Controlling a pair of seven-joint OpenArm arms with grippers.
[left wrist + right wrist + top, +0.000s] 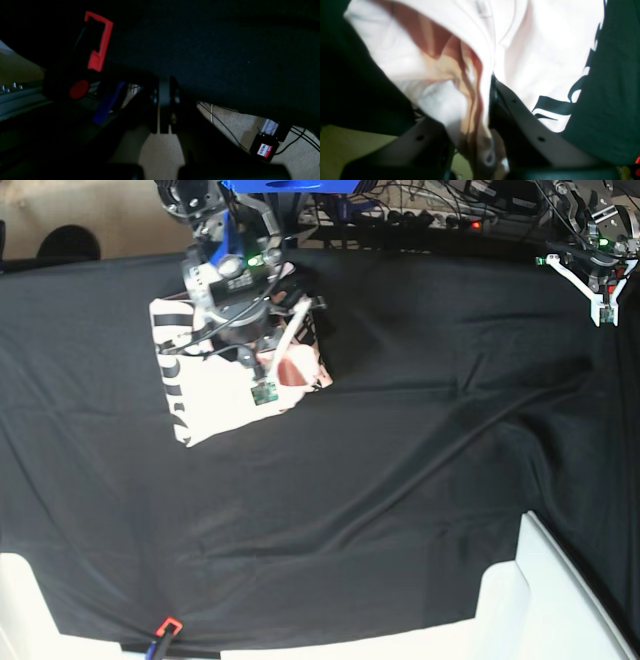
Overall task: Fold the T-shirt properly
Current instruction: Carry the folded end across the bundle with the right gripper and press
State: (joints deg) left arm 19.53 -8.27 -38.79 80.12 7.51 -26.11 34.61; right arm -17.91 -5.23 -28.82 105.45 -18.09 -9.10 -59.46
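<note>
The pale pink T-shirt (215,385) lies folded into a small bundle at the far left of the black table cloth (400,460). Black lettering shows on its left part. My right gripper (296,342) holds the bundle's right side raised. In the right wrist view a bunched fold of the T-shirt (460,75) runs between the fingers (520,115), and the right gripper (483,100) is shut on it. My left gripper (603,305) hangs shut and empty at the far right corner. In the left wrist view the left gripper (164,105) sits past the cloth's edge.
White panels stand at the front right (560,600) and front left (25,600). A red clamp (168,627) grips the cloth's front edge, and another red clamp (98,42) shows in the left wrist view. Cables and a power strip (430,220) run behind the table. A labelled black box (264,150) lies on the floor.
</note>
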